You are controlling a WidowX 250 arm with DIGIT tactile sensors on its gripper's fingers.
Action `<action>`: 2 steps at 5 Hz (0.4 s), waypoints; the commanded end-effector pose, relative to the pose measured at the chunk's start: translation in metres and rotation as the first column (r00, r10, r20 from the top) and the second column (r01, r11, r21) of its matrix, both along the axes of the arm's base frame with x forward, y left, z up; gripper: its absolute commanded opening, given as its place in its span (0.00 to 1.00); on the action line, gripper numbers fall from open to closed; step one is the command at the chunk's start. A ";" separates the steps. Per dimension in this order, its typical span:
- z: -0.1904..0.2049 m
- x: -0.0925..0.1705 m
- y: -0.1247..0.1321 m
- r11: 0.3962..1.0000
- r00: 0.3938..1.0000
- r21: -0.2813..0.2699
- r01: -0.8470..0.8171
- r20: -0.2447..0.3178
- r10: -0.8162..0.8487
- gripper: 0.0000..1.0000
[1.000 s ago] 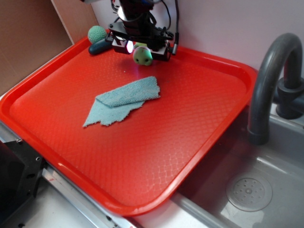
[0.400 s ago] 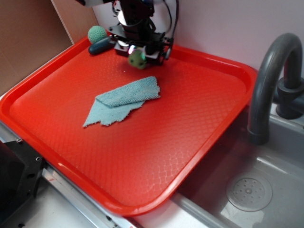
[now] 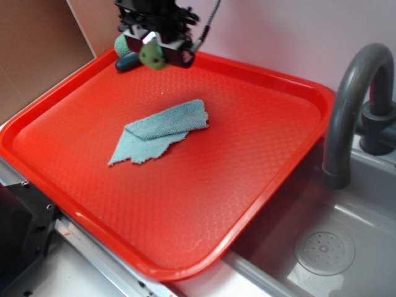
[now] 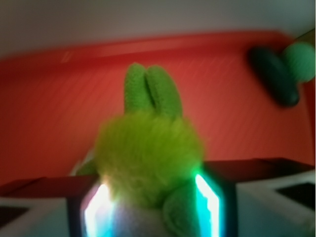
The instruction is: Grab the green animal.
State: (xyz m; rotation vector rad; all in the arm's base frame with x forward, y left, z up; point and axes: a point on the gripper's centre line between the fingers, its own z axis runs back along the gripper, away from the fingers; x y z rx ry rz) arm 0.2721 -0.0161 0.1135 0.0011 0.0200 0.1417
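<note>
The black robot gripper [image 3: 154, 51] has its jaws squeezed shut on the small fuzzy yellow-green toy animal [image 4: 148, 158], which hangs above the far corner of the red plastic tray [image 3: 260, 167]. It looks lifted clear, though the close view is blurry. Best to keep squeezing and move slowly.

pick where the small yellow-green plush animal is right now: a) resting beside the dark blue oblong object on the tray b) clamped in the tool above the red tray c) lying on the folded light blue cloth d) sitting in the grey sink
b: the small yellow-green plush animal sits between the fingers of the tool, lifted above the red plastic tray; the wrist view shows it squeezed between the lit pads.
</note>
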 end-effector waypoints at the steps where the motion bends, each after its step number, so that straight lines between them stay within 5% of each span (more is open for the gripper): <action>1: 0.081 -0.058 0.003 0.973 0.990 -0.181 0.141 0.038 -0.136 0.00; 2: 0.103 -0.085 -0.002 0.983 0.986 -0.104 0.150 0.085 -0.141 0.00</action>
